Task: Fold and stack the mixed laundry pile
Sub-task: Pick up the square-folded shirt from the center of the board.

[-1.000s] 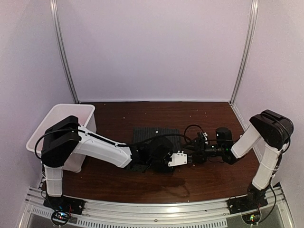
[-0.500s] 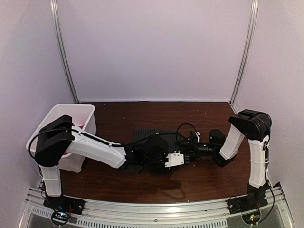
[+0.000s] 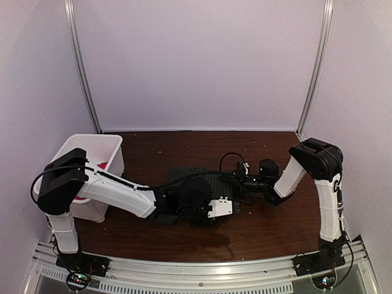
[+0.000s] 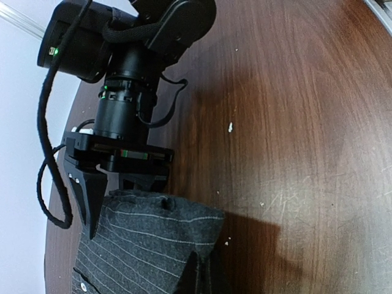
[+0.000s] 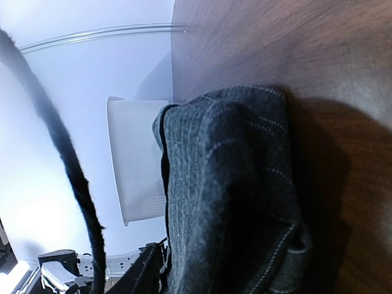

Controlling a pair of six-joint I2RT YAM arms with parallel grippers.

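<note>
Your dark wooden tabletop [image 3: 269, 226] carries a folded gray pinstriped shirt [image 3: 184, 174] around its middle, resting on the wood. At the left edge stands a white bin [image 3: 116, 156]. A few pale specks [image 4: 231, 127] dot the bare wood near the shirt.

Two robot arms [image 3: 119, 191] [image 3: 320, 179] are reaching over one table [image 3: 184, 147]. One charcoal pinstriped shirt [image 3: 187, 174] is lying on it; one white bin [image 3: 92, 144] is holding one red garment [image 3: 103, 163].
</note>
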